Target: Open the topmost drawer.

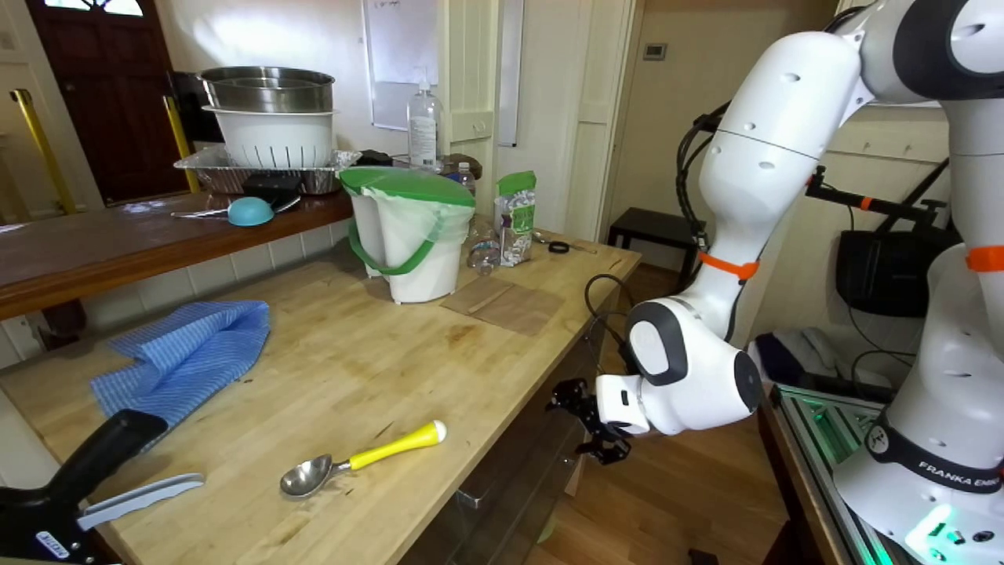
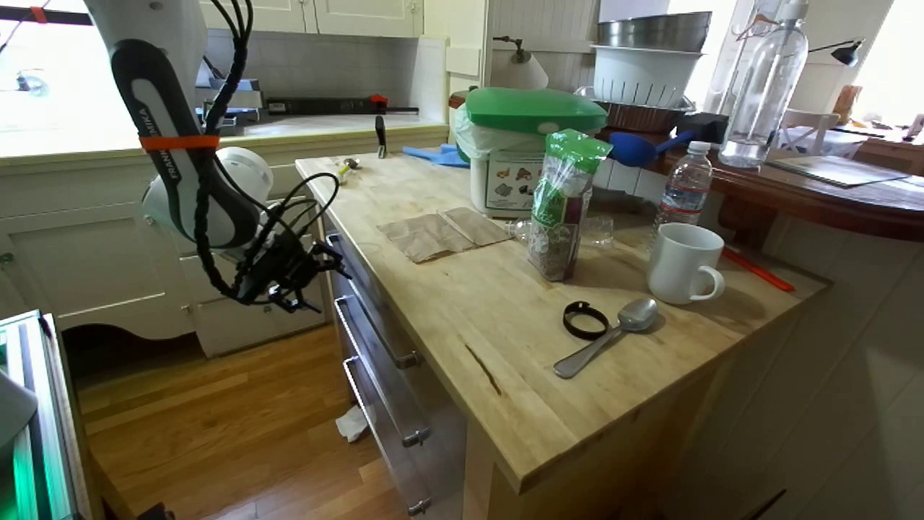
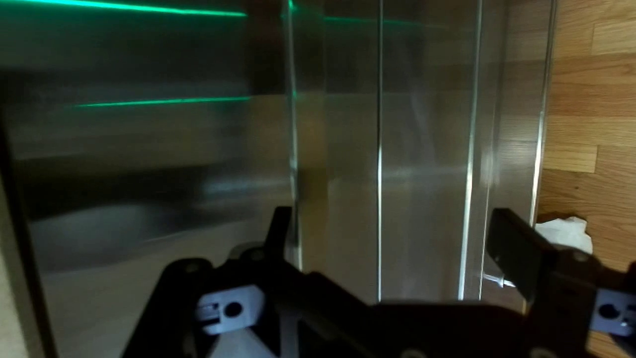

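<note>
We have the wooden counter (image 1: 353,369) in both exterior views, with the white arm (image 1: 753,157) beside it. Just under the counter's edge is the top drawer (image 3: 139,179), which looks closed to us; in the wrist view its dark front is glossy, and a long handle (image 3: 293,149) runs across it. On the counter the bin (image 1: 404,227) stands upright, white with a green lid, and well apart from it we see the cloth (image 1: 192,353), blue and rumpled. The bag (image 2: 567,217), also green at the top, stands near the bin. Near the drawer's front is the gripper (image 3: 392,221), released, its fingers (image 3: 279,231) spread wide; in the wrist view one of them shows just beside the handle, though we cannot tell whether the two touch. In an exterior view the mug (image 2: 675,263) stands upright; the scoop (image 1: 380,453), yellow-handled, lies on the counter in both exterior views; we find the spoon (image 2: 598,347) near the mug and the black ring (image 2: 585,334) just beside the spoon
</note>
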You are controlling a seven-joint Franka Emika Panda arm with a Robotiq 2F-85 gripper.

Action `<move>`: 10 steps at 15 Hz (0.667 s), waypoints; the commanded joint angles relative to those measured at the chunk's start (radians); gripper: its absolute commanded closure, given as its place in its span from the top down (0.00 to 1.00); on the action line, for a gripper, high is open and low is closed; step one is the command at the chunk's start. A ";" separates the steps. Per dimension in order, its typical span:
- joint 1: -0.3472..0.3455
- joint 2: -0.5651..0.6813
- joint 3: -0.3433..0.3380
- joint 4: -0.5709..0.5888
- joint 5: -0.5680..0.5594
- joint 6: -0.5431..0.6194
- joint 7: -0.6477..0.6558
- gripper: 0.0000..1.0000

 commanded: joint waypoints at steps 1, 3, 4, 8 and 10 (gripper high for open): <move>-0.030 0.038 0.012 0.039 -0.048 0.016 0.024 1.00; -0.027 0.059 0.015 0.060 -0.039 0.020 0.003 1.00; -0.028 0.069 0.016 0.069 -0.033 0.025 -0.002 1.00; -0.030 0.104 0.025 0.095 -0.033 0.030 -0.014 1.00; -0.030 0.111 0.030 0.097 -0.033 0.031 -0.019 1.00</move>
